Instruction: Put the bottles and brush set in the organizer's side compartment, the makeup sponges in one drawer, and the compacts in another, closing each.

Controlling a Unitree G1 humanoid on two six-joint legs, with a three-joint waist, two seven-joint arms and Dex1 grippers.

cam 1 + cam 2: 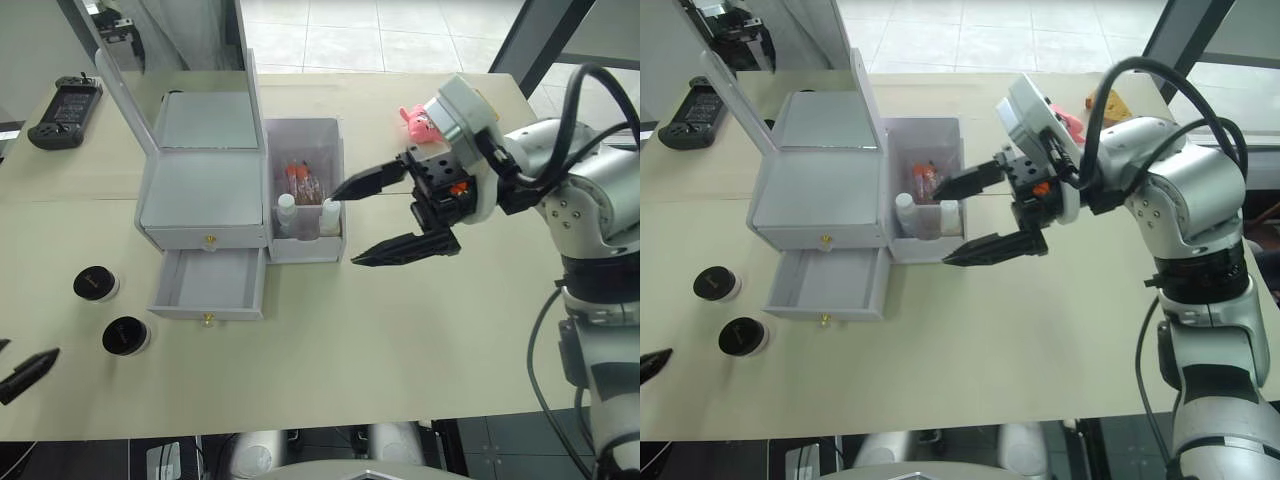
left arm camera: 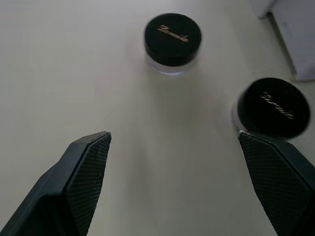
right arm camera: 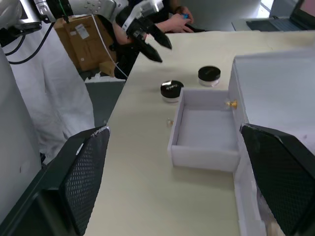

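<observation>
The organizer (image 1: 205, 195) stands with its mirror lid up. In its side compartment (image 1: 305, 247) stand two white-capped bottles (image 1: 287, 213) (image 1: 329, 215) with the brush set (image 1: 303, 180) behind them. The lower drawer (image 1: 210, 280) is pulled out and empty; the upper one is shut. Two black-lidded compacts (image 1: 96, 284) (image 1: 126, 336) sit on the table left of the drawer. My right gripper (image 1: 345, 228) is open just right of the side compartment, fingers pointing at it. Near the table's front left, my left gripper (image 2: 172, 137) is open, close to the compacts (image 2: 172, 37) (image 2: 273, 108). The makeup sponges are out of view.
A pink plush toy (image 1: 418, 120) lies behind my right wrist. A black device (image 1: 65, 110) rests at the far left of the table. Beyond the table's left edge, a person (image 3: 177, 14) and a cardboard box (image 3: 83, 42) are in the right wrist view.
</observation>
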